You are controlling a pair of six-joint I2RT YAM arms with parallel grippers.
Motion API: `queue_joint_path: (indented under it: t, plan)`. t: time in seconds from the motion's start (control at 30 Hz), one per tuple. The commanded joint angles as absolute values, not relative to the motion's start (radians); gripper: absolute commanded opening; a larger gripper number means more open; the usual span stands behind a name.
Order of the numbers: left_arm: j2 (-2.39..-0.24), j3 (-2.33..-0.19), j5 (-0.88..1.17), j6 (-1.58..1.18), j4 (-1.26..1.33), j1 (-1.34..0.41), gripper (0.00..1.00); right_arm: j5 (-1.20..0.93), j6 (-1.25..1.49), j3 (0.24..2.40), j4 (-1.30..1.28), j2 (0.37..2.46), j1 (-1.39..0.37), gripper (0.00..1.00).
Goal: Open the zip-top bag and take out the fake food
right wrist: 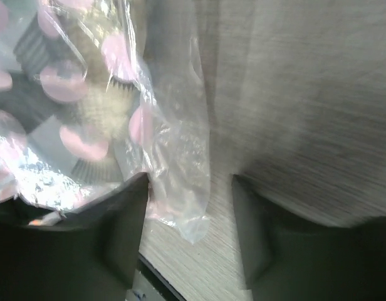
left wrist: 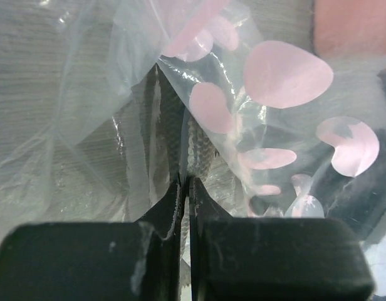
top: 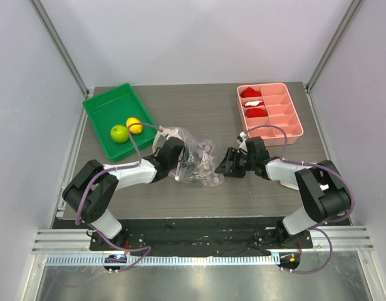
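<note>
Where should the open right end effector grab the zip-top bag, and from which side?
Probably the zip-top bag's loose crumpled edge nearest it, approached low from the right: that flap lies between the right end effector's open fingers; the left end effector pinches the opposite side.

The top external camera looks steeply down from above the near edge over the whole grey wood-grain table [top: 205, 106]. Both wrist cameras sit very close to the clear crinkly pink-dotted plastic bag [top: 196, 160], which all three views share.

1x zip bag [top: 196, 157], 2x fake fruits [top: 119, 133] [top: 135, 125], 2x trays [top: 98, 105] [top: 294, 133]
</note>
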State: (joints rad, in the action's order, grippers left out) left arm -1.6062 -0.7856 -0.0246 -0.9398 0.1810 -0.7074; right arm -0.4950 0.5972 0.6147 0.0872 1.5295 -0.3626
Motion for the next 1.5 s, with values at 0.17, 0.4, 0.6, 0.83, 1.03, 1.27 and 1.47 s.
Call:
queue_joint_path:
  t: [0.17, 0.4, 0.6, 0.83, 1.03, 1.27, 1.47]
  plan:
    - [-1.556, -0.83, 0.038, -0.966, 0.151, -0.707, 0.0, -0.563, 0.683, 0.583, 0.24, 1.546, -0.336, 0.02]
    - [-1.401, -0.788, 0.008, -0.976, 0.032, -0.706, 0.0, -0.243, 0.5, 0.624, 0.022, 1.441, -0.216, 0.02]
    - [-1.257, -0.772, -0.147, -0.996, -0.072, -0.704, 0.0, -0.236, 0.466, 0.594, 0.057, 1.387, -0.218, 0.02]
    - [-1.226, -0.772, -0.154, -0.99, -0.089, -0.704, 0.0, -0.291, 0.489, 0.587, 0.077, 1.4, -0.213, 0.02]
    - [-1.321, -0.744, -0.023, -0.971, 0.063, -0.704, 0.0, -0.318, 0.499, 0.638, 0.009, 1.408, -0.212, 0.38]
    - [-1.405, -0.771, -0.005, -0.956, 0.124, -0.704, 0.01, -0.293, 0.515, 0.839, -0.075, 1.452, -0.212, 0.63]
    - [-1.465, -0.773, -0.005, -0.957, 0.169, -0.703, 0.15, -0.282, 0.523, 1.064, -0.051, 1.708, -0.218, 0.63]
